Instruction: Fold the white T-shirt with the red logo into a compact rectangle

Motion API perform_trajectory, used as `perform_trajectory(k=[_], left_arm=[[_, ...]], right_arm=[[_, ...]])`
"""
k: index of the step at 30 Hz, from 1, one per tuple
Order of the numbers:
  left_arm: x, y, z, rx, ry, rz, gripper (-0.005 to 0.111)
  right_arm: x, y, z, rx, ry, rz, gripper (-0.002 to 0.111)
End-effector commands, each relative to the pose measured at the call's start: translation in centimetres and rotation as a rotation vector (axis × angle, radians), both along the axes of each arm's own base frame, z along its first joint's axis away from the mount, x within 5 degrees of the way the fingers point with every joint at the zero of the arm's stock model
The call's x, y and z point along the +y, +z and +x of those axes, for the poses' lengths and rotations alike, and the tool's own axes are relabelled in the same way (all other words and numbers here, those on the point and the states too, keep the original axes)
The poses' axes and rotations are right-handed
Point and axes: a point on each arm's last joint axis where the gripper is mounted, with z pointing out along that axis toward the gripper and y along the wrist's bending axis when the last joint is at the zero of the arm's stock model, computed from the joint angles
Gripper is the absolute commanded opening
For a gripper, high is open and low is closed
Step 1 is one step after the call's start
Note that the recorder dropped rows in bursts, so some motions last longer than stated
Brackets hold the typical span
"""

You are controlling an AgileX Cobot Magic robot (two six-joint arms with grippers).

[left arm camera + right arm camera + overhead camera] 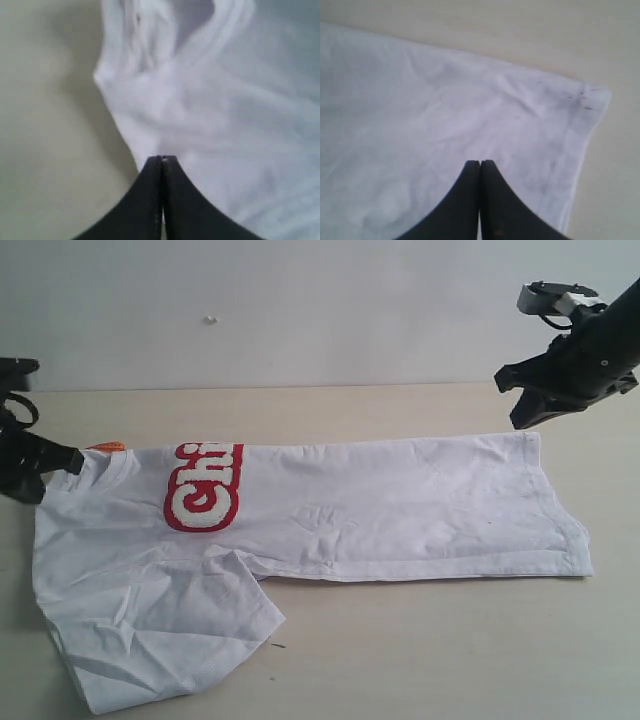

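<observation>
While the white T-shirt [400,505] lies folded lengthwise on the beige table [450,660], red logo [203,487] and orange neck tag [106,447] toward the left, the exterior view puts the left gripper [72,460] at the collar-end edge and the right gripper [527,418] raised above the hem corner. Left wrist view: jaws pressed together at the shirt's edge; cannot tell whether cloth is pinched. Right wrist view: jaws pressed together, over the hem corner.

White T-shirt with the red logo [330,510] lies half-folded lengthwise on table.
</observation>
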Motion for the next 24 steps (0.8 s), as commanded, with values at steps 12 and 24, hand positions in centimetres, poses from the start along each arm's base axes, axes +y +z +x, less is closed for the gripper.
perform_trajectory(k=[12, 24], left_arm=[[-0.7, -3.4, -11.0, 0.528, 0.091, -0.381, 0.070], [-1.8, -4.6, -12.1, 0.414, 0.142, -0.499, 0.075]], right_arm=[[2.4, 2.0, -0.3, -0.053, 0.103, 0.255, 0.000], [2.6, 2.2, -0.3, -0.069, 0.130, 0.267, 0.000]])
